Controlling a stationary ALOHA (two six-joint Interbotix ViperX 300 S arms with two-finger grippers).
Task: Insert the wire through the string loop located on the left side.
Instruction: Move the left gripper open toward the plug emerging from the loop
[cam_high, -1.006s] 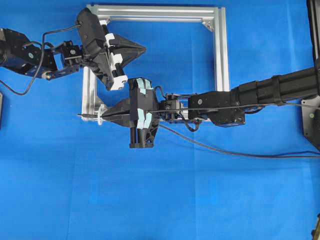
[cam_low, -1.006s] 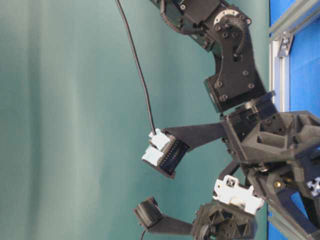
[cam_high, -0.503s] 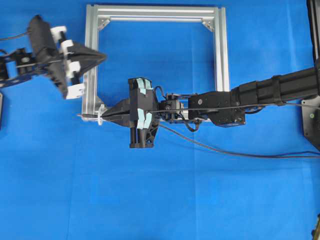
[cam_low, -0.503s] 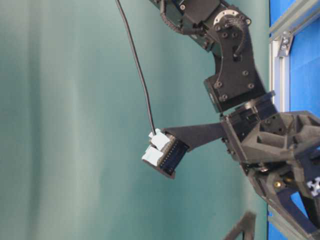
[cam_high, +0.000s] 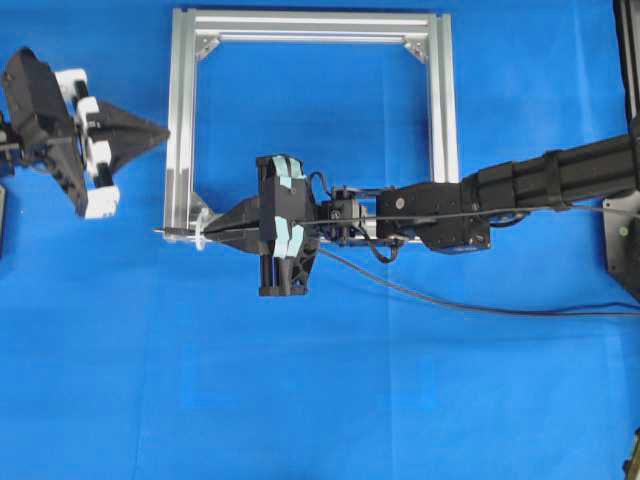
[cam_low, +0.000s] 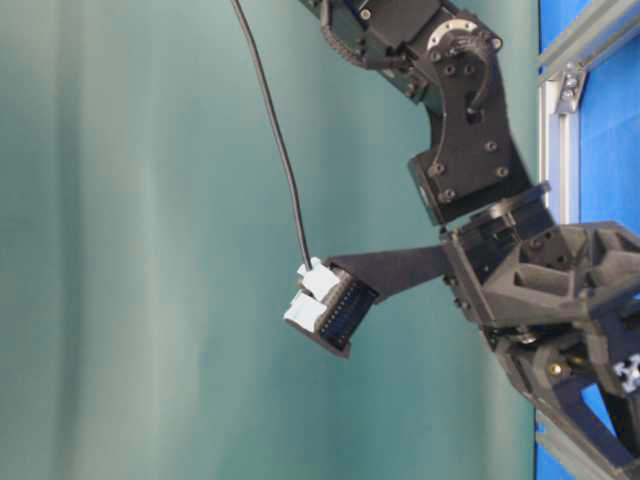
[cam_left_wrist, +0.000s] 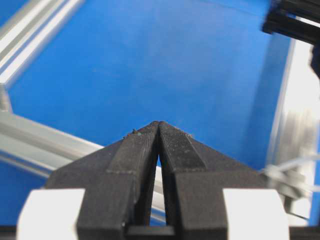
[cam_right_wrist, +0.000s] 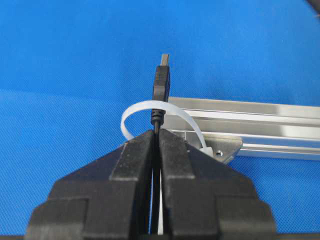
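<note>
At the right pincer (cam_right_wrist: 156, 134): I see its jaws clenched on the wire (cam_right_wrist: 157, 125), just behind the plug (cam_right_wrist: 161, 82).
Plug: dark, with a greyish metal tip; it sticks out past the jaw tips and has gone through the string loop (cam_right_wrist: 162, 117).
String loop: whitish band arching around the wire at the neck of the plug, fixed at the lower left corner of the aluminium frame (cam_high: 182, 120).
Overhead: my right pincer (cam_high: 215, 233) lies level over that corner; the plug tip pokes out to the left of the string loop (cam_high: 203, 231), beyond the frame's left rail.
Wire: it trails back along the right arm (cam_high: 520, 190) toward the right edge, with a second run sagging over the blue surface (cam_high: 300, 400).
Left pincer (cam_high: 160, 133): clenched on nothing, jaws pressed tip to tip; it sits just left of the frame's left rail, well apart from the loop.
Left wrist view: my left pincer (cam_left_wrist: 159, 125) points at the blue surface inside the frame.
</note>
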